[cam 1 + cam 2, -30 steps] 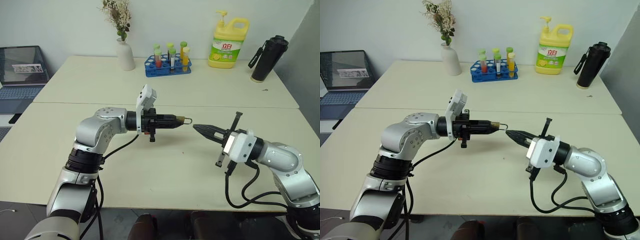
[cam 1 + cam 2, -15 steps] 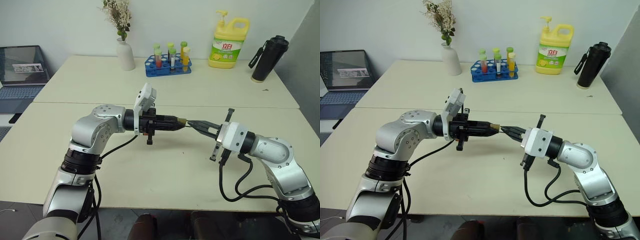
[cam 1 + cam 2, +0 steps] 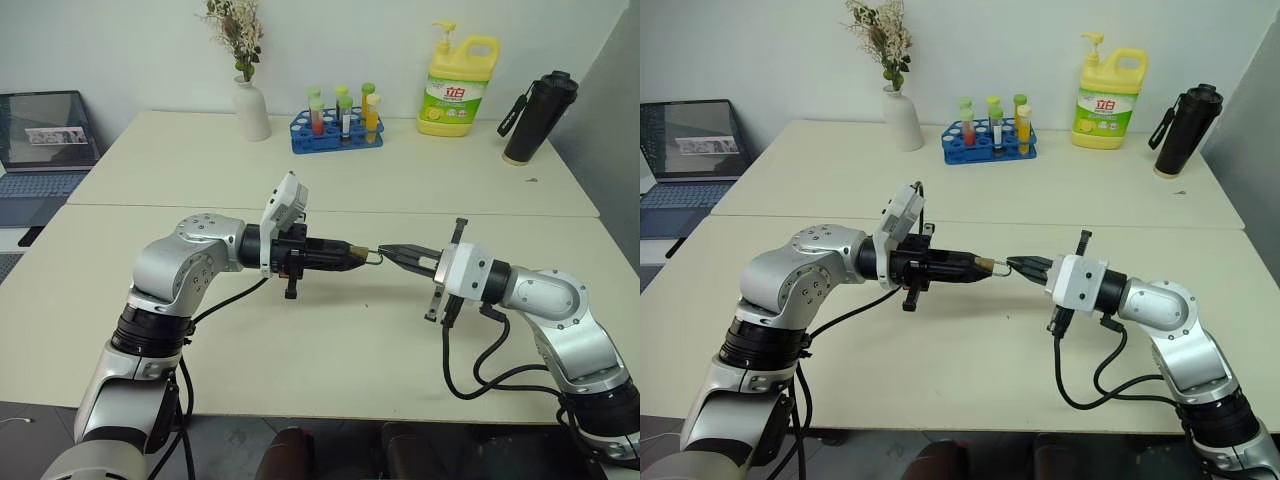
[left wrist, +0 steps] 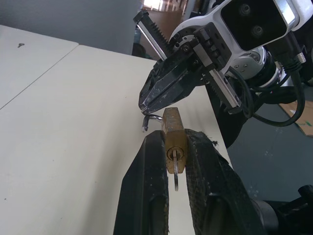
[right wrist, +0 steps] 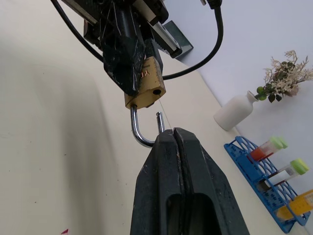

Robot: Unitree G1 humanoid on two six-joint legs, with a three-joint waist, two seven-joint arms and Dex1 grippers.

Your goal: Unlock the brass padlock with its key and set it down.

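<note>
A blue rack (image 3: pixel 337 135) at the back of the surface (image 3: pixel 330 330) held 5 capped test tubes w/ coloured liquids, a white vase (image 3: pixel 251 110) held dried flowers, plus 1 yellow detergent bottle (image 3: pixel 456 86), 1 black flask (image 3: pixel 536 117), 1 laptop (image 3: pixel 45 143). The brass padlock (image 4: pixel 174 138) sat clamped in the left hand (image 3: pixel 354 256) above the surface, key (image 4: pixel 175 172) in its keyhole, shackle (image 5: pixel 141 131) swung open. The right hand (image 3: pixel 392 252), fingers pressed together, met the shackle tip; nothing else stood betw. them.

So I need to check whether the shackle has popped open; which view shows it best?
The right wrist view: the shackle hangs from the brass padlock, one leg free. The left wrist view shows its tip; the eye views, a speck.
</note>
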